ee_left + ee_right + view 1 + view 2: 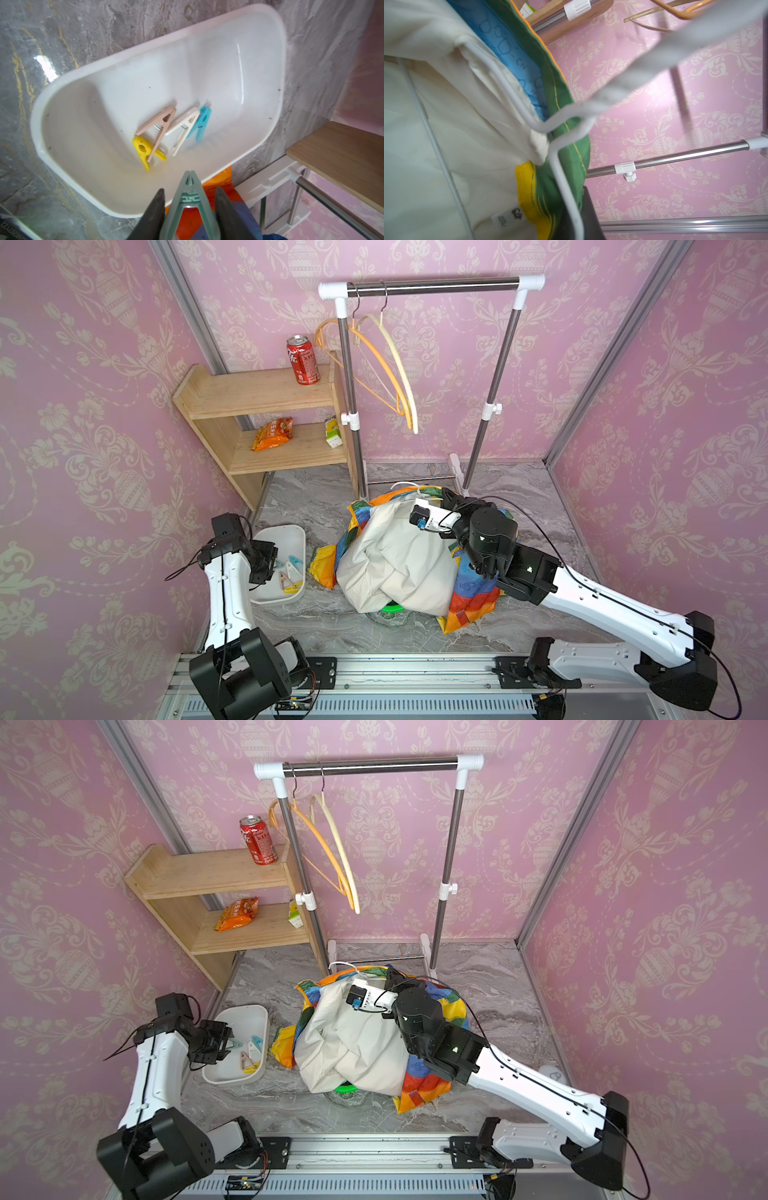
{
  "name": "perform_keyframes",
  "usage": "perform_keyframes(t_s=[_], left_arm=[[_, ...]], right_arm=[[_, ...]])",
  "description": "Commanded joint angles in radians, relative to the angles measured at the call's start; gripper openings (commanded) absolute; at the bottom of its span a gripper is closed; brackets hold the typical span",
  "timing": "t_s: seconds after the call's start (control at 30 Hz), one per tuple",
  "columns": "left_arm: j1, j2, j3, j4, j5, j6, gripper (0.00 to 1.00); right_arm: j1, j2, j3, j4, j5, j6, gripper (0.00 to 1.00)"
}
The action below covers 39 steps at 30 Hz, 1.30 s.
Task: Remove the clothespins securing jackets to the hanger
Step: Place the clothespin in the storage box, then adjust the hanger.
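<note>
A small white tag sewn into the cream lining of the rainbow jacket carries dark print too blurred to read. The blue panel beside it bears faint stitched letters, "CN" among them. The red can on the wooden shelf shows white characters that cannot be made out.

Five clothespins, one white bin, one rainbow jacket, three hangers.

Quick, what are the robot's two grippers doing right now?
Left gripper: open, green clothespin between its fingers, over the white tray.
Right gripper: shut on white hanger.
</note>
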Motion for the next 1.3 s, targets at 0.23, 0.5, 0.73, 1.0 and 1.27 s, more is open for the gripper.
perform_keyframes(t_s=[0.23, 0.5, 0.73, 1.0, 1.27], left_arm=[[0.006, -0.018, 0.181, -0.061, -0.044, 0.054, 0.96], [-0.307, -0.018, 0.364, 0.205, 0.207, -0.443, 0.90], [-0.602, 0.010, 0.403, 0.276, 0.226, -0.612, 0.96], [-0.730, 0.056, 0.364, 0.363, 0.246, -0.696, 0.99], [-0.850, 0.239, 0.458, 0.550, 0.331, -0.767, 0.88]], right_arm=[[-0.011, 0.007, 0.078, 0.020, -0.049, 0.088, 0.00], [-0.027, 0.078, 0.124, 0.051, -0.099, 0.097, 0.00], [-0.076, 0.093, 0.152, 0.060, -0.123, 0.095, 0.00], [-0.078, 0.075, 0.174, 0.027, -0.148, 0.119, 0.00], [-0.038, 0.092, 0.176, 0.030, -0.152, 0.100, 0.00]])
